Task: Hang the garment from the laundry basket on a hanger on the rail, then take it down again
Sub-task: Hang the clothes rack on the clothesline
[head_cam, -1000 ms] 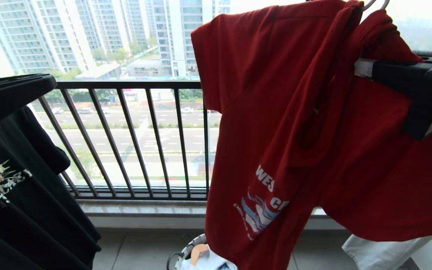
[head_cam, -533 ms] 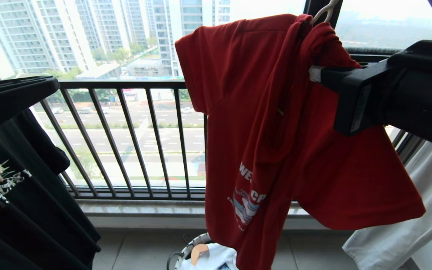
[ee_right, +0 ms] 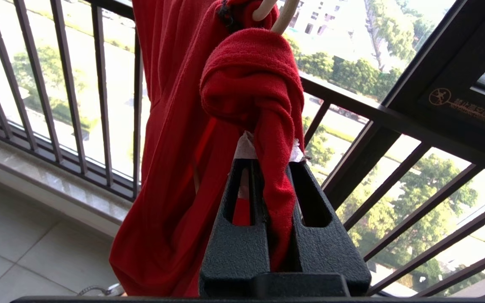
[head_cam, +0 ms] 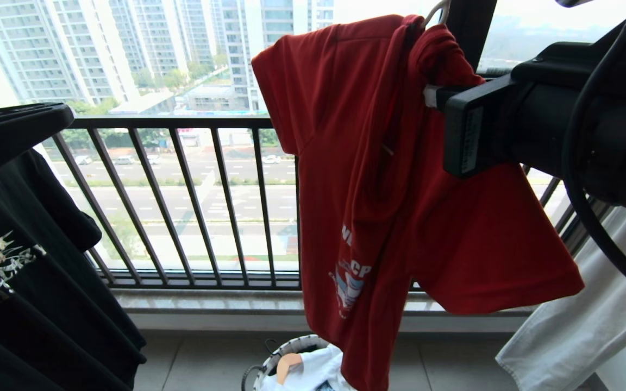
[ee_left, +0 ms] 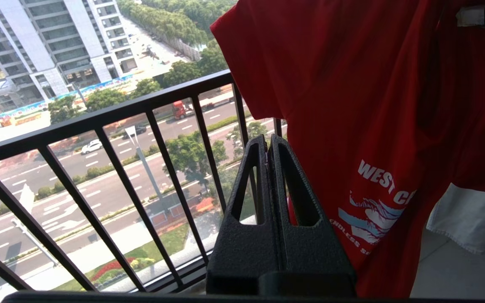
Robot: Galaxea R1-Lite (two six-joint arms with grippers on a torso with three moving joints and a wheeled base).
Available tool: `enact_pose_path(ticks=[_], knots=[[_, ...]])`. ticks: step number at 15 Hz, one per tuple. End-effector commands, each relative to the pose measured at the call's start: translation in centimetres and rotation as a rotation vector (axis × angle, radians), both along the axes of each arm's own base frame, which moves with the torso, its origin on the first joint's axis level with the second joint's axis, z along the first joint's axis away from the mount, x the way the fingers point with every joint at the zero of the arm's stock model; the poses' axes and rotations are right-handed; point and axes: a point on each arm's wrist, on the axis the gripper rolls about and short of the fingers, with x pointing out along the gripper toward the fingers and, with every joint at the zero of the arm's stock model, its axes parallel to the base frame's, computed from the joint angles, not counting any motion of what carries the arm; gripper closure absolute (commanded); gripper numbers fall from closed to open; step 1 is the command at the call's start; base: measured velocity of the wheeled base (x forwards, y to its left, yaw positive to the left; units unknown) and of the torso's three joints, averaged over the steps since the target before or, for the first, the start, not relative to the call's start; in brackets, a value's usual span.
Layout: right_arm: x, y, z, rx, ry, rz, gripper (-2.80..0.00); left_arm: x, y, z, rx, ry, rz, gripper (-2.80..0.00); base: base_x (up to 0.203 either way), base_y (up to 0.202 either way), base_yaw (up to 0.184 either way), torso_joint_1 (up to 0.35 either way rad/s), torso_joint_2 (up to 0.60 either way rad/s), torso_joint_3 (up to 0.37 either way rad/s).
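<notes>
The garment (head_cam: 378, 179), a red T-shirt with white and blue print, hangs bunched from the cream hanger (head_cam: 436, 9), of which only the hook shows at the top edge. My right gripper (head_cam: 431, 96) is shut on a twisted fold of the garment (ee_right: 263, 97) just under the hanger's hook (ee_right: 274, 13). My left gripper (head_cam: 66, 117) stays off to the left, shut and empty, with the garment (ee_left: 373, 105) beside it, apart. The laundry basket (head_cam: 286, 353) stands on the floor below the shirt. The rail is out of view.
A black balustrade (head_cam: 193, 206) runs across in front. A black T-shirt (head_cam: 36, 282) hangs at the left and a white cloth (head_cam: 579, 336) at the lower right. A dark window post (head_cam: 470, 27) rises behind the hanger. The basket holds white cloth (head_cam: 313, 372).
My right gripper has carried the garment and hanger leftward in the head view, and more of the arm fills the right side. The left gripper has stayed put.
</notes>
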Motion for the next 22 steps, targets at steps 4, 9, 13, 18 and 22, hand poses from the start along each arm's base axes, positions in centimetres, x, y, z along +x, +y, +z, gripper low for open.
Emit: enact_pose_path(ticks=[4, 9, 13, 18, 22], knots=[[0.9, 1.0, -0.3, -0.023, 0.008, -0.051, 0.0, -0.5, 0.3, 0.2, -0.01, -0.017, 0.002, 0.0, 0.0, 0.0, 0.0, 0.0, 0.0, 0.0], [1.9, 2.3, -0.5, -0.085, 0.006, -0.079, 0.0, -0.9, 0.5, 0.4, -0.018, -0.03, -0.001, 0.0, 0.0, 0.0, 0.0, 0.0, 0.0, 0.0], [2.4, 3.1, -0.1, -0.129, 0.001, -0.082, 0.0, -1.0, 0.6, 0.4, -0.019, -0.033, -0.001, 0.0, 0.0, 0.0, 0.0, 0.0, 0.0, 0.0], [3.0, 3.1, -0.5, -0.172, 0.032, -0.097, 0.0, -1.2, 0.7, 0.5, -0.024, -0.04, -0.001, 0.0, 0.0, 0.0, 0.0, 0.0, 0.0, 0.0], [3.1, 3.0, -0.8, -0.182, 0.036, -0.1, 0.0, -1.2, 0.7, 0.5, -0.024, -0.04, -0.001, 0.0, 0.0, 0.0, 0.0, 0.0, 0.0, 0.0]])
